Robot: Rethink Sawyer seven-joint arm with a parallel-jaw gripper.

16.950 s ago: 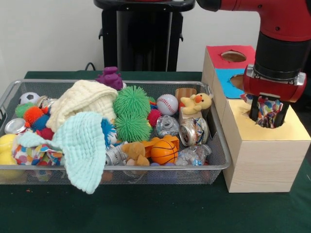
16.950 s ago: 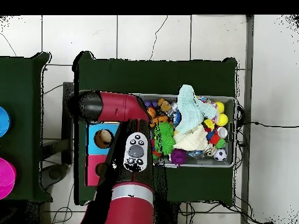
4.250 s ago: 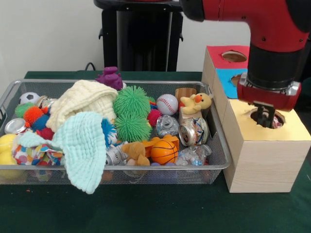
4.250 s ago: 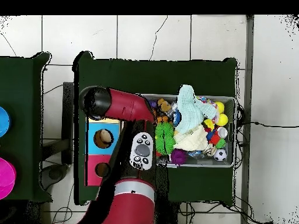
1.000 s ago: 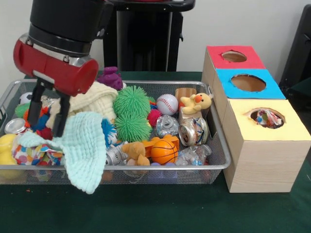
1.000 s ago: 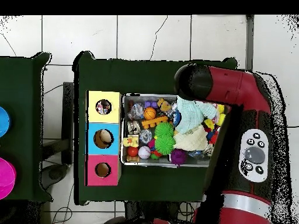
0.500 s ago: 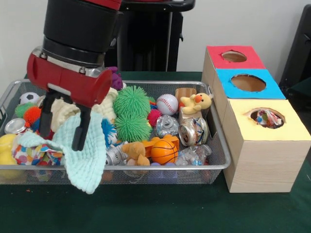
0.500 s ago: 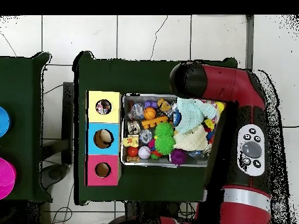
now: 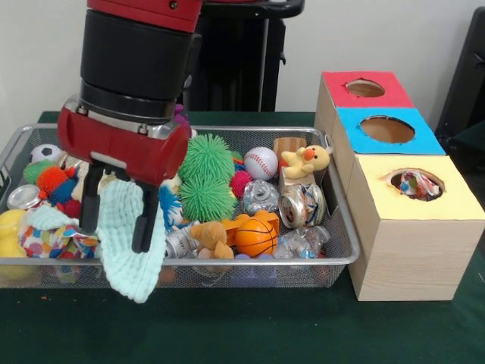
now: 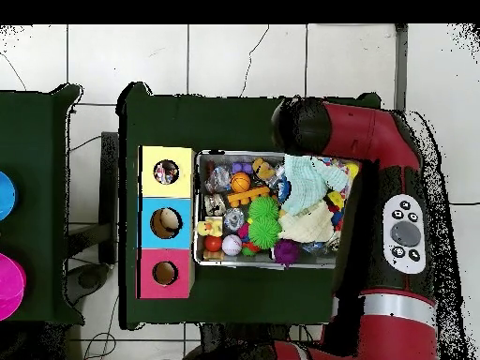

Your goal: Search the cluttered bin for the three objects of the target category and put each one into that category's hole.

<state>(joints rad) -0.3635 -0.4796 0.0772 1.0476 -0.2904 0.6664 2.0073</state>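
Gripper [image 9: 115, 214]: two dark fingers spread apart, straddling the pale mint cloth [image 9: 127, 243], one finger on either side, not yet clenched; contact with the fabric cannot be told. Mint cloth: waffle-textured, draped over the near rim of the wire bin [image 9: 250, 262] toward its left end, lower corner hanging outside the mesh. Cream cloth [image 10: 309, 225]: bunched just behind the mint one, mostly hidden behind the wrist in the front view, plain in the overhead view. Yellow-topped box [image 9: 415, 227]: nearest of three boxes at right, patterned fabric showing inside its hole [image 9: 415, 183]; target category judged to be cloths. Blue-topped box [image 9: 386, 129] and red-topped box [image 9: 364, 87]: in a row behind it, holes apparently empty. Handling, judged: light, limp, non-fragile, not slippery; will sag and trail when lifted, may snag on the mesh rim or drag neighbours along. Best hold, judged: the thick bunched fold in the upper part, between the fingers, rather than the thin hanging corner. Surrounding clutter: two green spiky balls [image 9: 206, 178], baseball [image 9: 261, 162], small basketball [image 9: 255, 236], plush duck [image 9: 305, 161], crushed cans [image 9: 301, 205], multicoloured fabric piece [image 9: 47, 241] at far left beside the mint cloth, possibly a further target. Step in hand, judged: closing on the mint cloth.
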